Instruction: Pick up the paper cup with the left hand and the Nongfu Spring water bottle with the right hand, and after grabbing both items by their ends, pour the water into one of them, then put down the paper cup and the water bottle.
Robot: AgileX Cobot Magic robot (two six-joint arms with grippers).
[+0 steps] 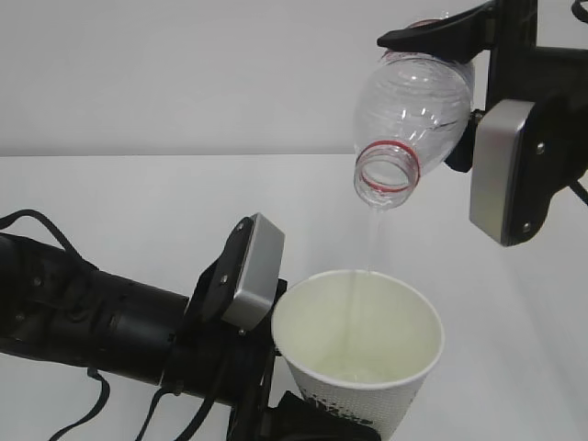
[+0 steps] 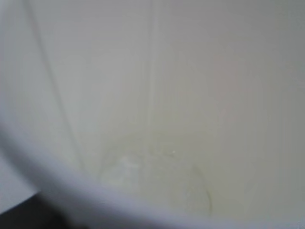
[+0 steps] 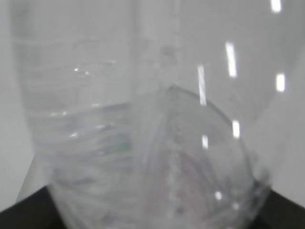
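A: Why is the left hand [image 1: 276, 404] so low?
B: It grips the cup [image 1: 363, 354] by its base, jaws partly spread, mouth up under the stream.
A: And the cup?
B: White, cream inside, water [image 1: 367, 248] pooling at the bottom.
A: The right hand [image 1: 459, 55]?
B: It clamps the bottle [image 1: 413, 115] near its end, tipped neck-down above the cup so it drains; clear, red-ringed.

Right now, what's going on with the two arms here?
The right pincer holds the clear water bottle tipped mouth-down, and a thin stream of water runs into the paper cup below. The left arm holds that cup from underneath; its pincer itself is hidden. A little water has pooled in the cup's bottom.
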